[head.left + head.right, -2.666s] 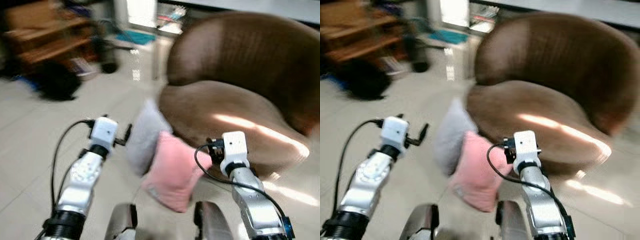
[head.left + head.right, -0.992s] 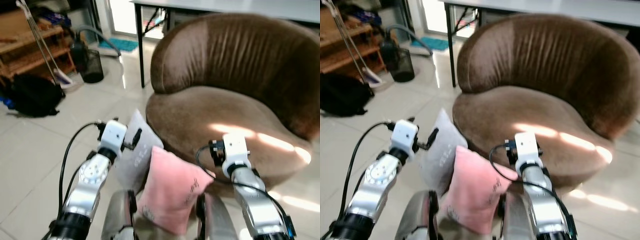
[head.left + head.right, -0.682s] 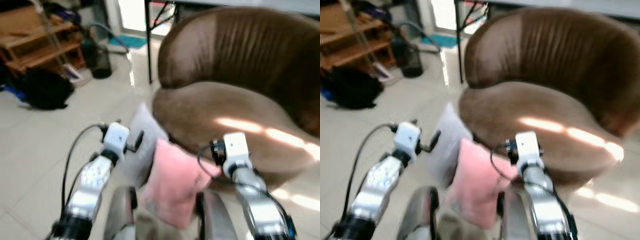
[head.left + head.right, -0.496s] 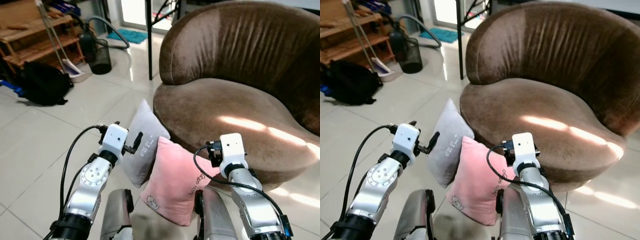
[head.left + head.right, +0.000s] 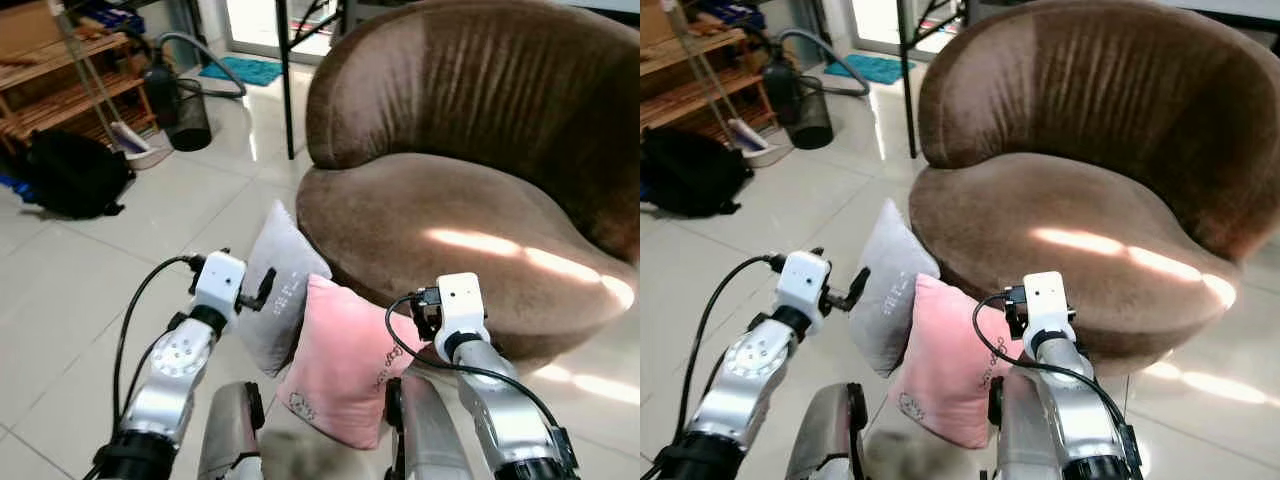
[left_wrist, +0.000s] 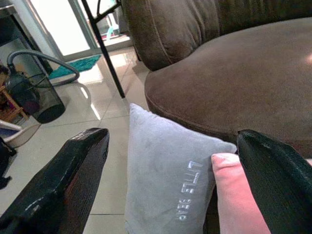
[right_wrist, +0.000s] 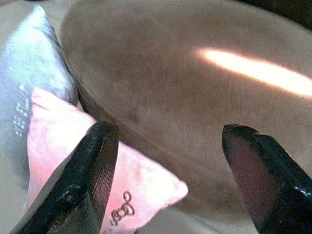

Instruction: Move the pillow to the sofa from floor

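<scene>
Lettering on grey pillow (image 6: 168, 175), wrist-side.

Sofa seat bare, pillows block its front
Pink pillow (image 5: 345, 370) and grey pillow (image 5: 278, 285) lean against the sofa (image 5: 450, 215); floor (image 5: 70, 270) leftward lies open.

Head pair: up high, angled forward and down over both arms at the brown sofa (image 5: 470, 200).
Left wrist: low, close on the grey pillow (image 6: 165, 180).
Right wrist: close above the pink pillow (image 7: 53, 146).
Shared: both pillows, sofa seat.
</scene>
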You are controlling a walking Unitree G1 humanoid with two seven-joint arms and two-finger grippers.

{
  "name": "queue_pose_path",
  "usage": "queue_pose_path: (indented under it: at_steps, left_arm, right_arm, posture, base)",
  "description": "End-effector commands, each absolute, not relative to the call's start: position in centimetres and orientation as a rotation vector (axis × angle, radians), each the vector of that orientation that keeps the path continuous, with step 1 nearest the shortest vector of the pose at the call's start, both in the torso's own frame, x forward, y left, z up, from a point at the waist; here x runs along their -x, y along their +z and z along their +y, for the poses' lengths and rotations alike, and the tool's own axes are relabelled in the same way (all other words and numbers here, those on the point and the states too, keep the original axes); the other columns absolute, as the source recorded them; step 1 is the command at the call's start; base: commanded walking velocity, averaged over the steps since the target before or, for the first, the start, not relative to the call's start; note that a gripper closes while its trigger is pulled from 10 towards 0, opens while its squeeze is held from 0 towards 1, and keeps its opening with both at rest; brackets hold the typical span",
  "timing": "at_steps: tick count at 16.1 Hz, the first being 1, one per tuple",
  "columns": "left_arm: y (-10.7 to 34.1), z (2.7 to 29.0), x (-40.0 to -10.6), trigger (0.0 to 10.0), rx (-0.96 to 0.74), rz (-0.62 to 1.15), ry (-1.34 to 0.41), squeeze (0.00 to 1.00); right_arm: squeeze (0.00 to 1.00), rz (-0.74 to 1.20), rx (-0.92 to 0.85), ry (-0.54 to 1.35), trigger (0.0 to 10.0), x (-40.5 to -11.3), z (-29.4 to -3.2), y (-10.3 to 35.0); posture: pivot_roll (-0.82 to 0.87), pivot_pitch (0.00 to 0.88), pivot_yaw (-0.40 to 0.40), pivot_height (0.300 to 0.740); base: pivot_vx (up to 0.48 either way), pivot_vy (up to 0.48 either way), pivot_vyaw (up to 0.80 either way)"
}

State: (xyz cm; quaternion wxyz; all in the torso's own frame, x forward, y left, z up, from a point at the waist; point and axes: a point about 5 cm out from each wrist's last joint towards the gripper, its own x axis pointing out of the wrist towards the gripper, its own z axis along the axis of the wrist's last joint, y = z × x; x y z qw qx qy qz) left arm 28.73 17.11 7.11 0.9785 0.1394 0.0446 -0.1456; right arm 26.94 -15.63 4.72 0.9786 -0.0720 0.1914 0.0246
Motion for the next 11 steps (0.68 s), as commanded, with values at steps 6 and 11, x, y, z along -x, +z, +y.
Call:
queue_pose_path:
  at_steps: [6, 11]
  left_arm:
    - [7.3, 16.8, -28.8, 10.0, -0.375, 0.120, -0.438, 0.00]
    - [11.3, 18.8, -24.2, 10.0, -0.394, 0.108, -0.685, 0.00]
  right_arm:
    - [0.22, 0.541, -0.099, 0.016, 10.0, -28.1, -14.2, 1.5]
    - [1.00, 0.514, -0.488, -0.238, 10.0, -29.1, -15.8, 0.2]
  posture:
    - [0.04, 0.116, 0.040, 0.546]
    - [0.25, 0.262, 0.122, 0.546]
  base:
    - [0.000, 0.000, 0.00]
    - [0.000, 0.000, 0.00]
